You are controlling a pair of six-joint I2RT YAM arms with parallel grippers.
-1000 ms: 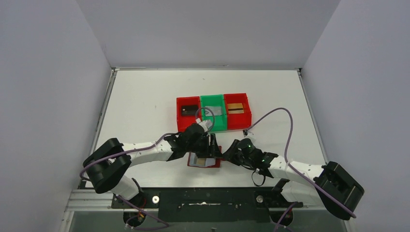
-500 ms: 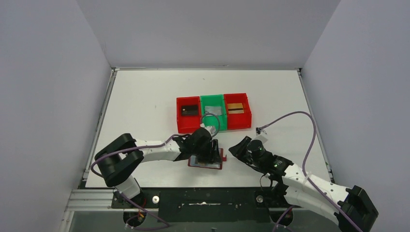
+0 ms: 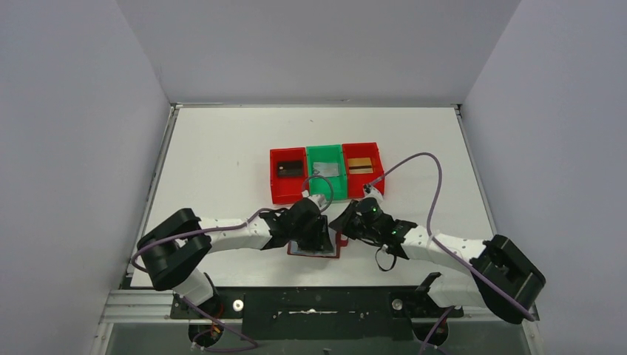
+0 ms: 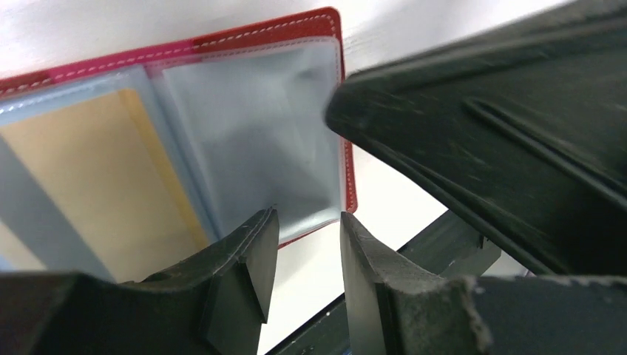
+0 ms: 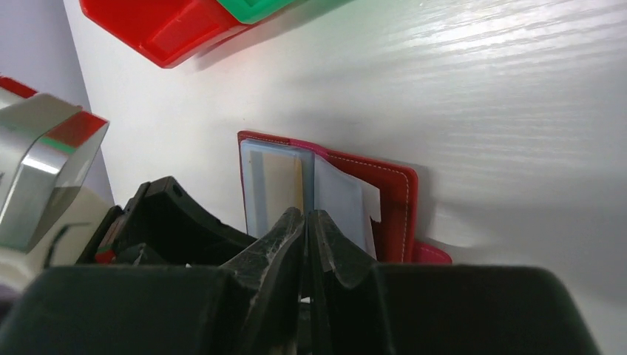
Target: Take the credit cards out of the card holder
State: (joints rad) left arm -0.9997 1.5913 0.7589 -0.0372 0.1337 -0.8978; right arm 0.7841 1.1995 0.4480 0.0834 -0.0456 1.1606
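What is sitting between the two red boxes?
A green bin sits between the left red bin and the right red bin, side by side in a row. The top view shows it, with a silvery card inside.

readable text: none | card holder (image 5: 395, 203): cover and sleeves, nothing legible | yellow card (image 4: 96, 185) in sleeve: blurred, no print made out | dark card (image 3: 289, 168), gold card (image 3: 360, 166) in red bins (image 3: 281, 192): too small to read
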